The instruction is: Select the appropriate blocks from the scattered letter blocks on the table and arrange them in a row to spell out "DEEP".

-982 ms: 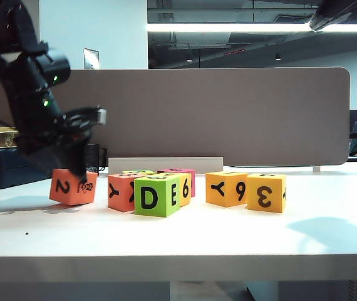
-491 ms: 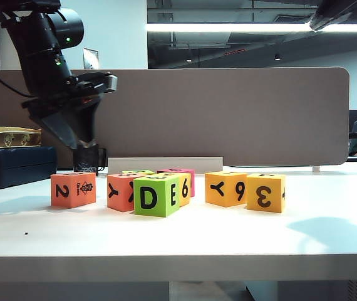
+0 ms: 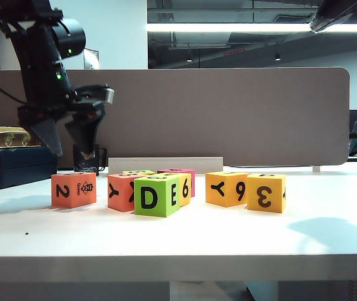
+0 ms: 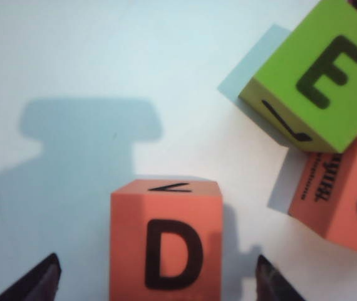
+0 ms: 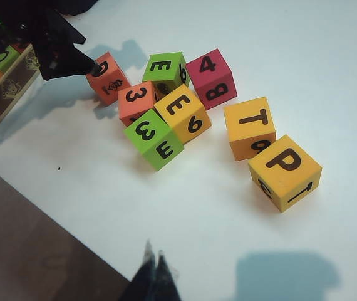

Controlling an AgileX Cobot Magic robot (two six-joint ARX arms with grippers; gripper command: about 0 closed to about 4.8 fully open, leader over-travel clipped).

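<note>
The red-orange block (image 3: 73, 189), with 2 on its front and D on top (image 4: 166, 241), sits flat on the white table (image 3: 178, 241) at the left end of the group. My left gripper (image 3: 67, 145) hangs open just above it, one fingertip on each side (image 4: 156, 285), holding nothing. To its right stand another red-orange block (image 3: 122, 191), the lime-green D/E block (image 3: 156, 195), the yellow 6 block (image 3: 185, 188) and the amber 3 block (image 3: 266, 192), which shows P on top (image 5: 285, 170). My right gripper (image 5: 153, 271) hovers shut and empty over the table's near edge.
A pink block (image 5: 211, 76) and an amber Y/6 block (image 3: 227, 188) stand among the others, with a second lime-green block (image 5: 166, 68) behind. A brown partition (image 3: 228, 116) runs behind the table. A dark box (image 3: 15, 164) with a tray on it sits at the far left.
The left gripper let go of the red-orange 2 block, which now sits flat instead of tilted. The gripper rose above it and opened wider. The right arm has not moved.
</note>
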